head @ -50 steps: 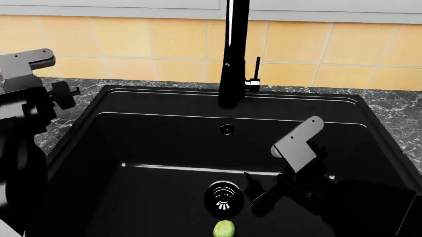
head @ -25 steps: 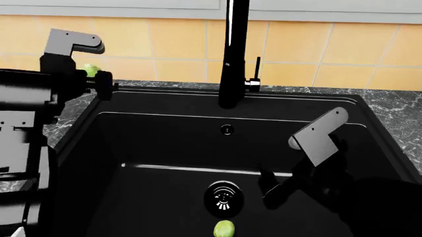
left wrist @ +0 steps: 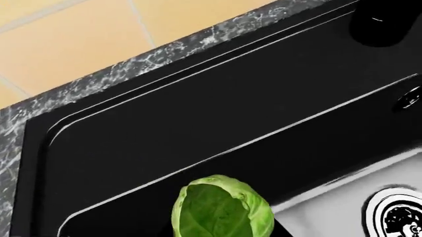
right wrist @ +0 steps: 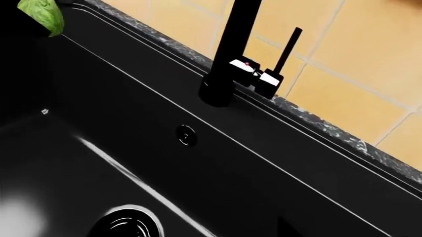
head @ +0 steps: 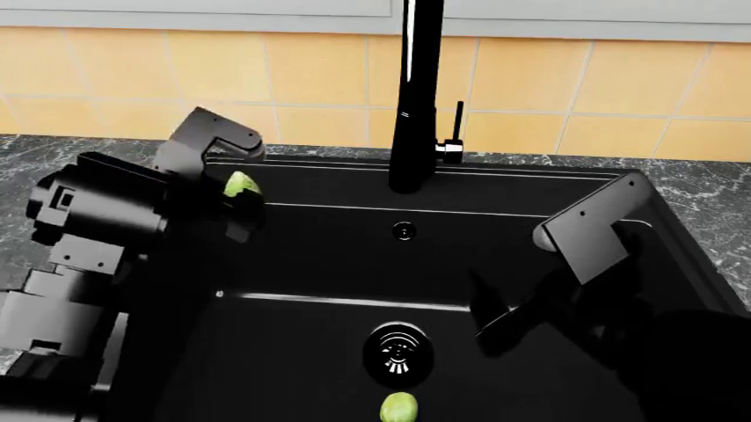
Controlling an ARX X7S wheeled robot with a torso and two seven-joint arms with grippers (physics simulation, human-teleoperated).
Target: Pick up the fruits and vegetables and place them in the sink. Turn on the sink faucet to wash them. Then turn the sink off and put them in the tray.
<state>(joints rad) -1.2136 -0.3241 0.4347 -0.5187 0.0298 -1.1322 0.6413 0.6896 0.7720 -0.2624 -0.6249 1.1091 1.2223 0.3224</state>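
My left gripper (head: 238,195) is shut on a green sprout (head: 242,184) and holds it over the back left of the black sink (head: 657,189). The left wrist view shows that sprout (left wrist: 222,207) close up, above the basin wall. A second sprout (head: 399,408) lies on the sink floor just in front of the drain (head: 399,352). Inside the basin to the right of the drain hangs my right gripper (head: 491,315), open and empty. The tall black faucet (head: 417,97) stands at the back rim, its thin lever (head: 458,119) upright. The tray is out of view.
Grey marble counter (head: 704,189) borders the sink, with yellow wall tiles (head: 294,79) behind. A small overflow hole (head: 404,231) sits in the back wall below the faucet. In the right wrist view, the faucet (right wrist: 231,54), lever (right wrist: 288,47) and held sprout (right wrist: 43,15) show.
My left arm has carried the sprout rightward and down from above the counter to over the sink's left side. The right gripper has drifted slightly right and up inside the basin.
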